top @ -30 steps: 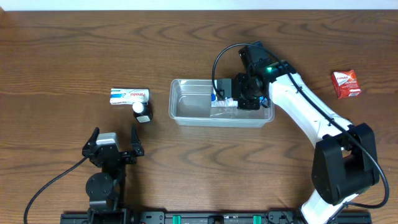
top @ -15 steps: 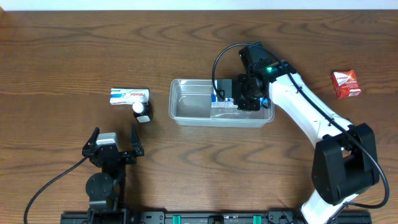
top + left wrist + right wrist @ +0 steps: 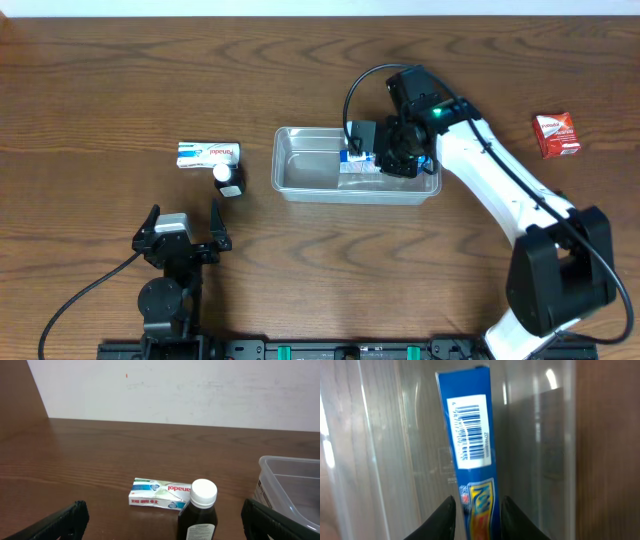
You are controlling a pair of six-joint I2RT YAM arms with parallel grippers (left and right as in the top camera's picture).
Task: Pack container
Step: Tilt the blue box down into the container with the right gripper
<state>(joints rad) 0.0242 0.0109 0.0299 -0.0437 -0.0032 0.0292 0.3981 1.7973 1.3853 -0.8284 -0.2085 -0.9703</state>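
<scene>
the container [image 3: 300, 168] sits on the table [image 3: 120, 80], and the right gripper [image 3: 378, 160] reaches down into one end of it, so the clear walls rise on both sides of its jaws. between those jaws stands a blue box [image 3: 470, 435] with its barcode facing the wrist camera, its far end stretching away from the fingertips along the tub floor. the fingers [image 3: 445, 516] sit close on either side of the box, but we cannot tell whether they press on it or stand just clear. the left gripper [image 3: 185, 215] is held well above the table with its jaws spread wide and nothing in them. straight out from those jaws stands a dark bottle [image 3: 199, 510] with a white cap, a white box [image 3: 160, 494] lies just beyond it, and the container's near end shows off to their right. a red box [image 3: 556, 135] lies well apart from the right jaws, outside the container
</scene>
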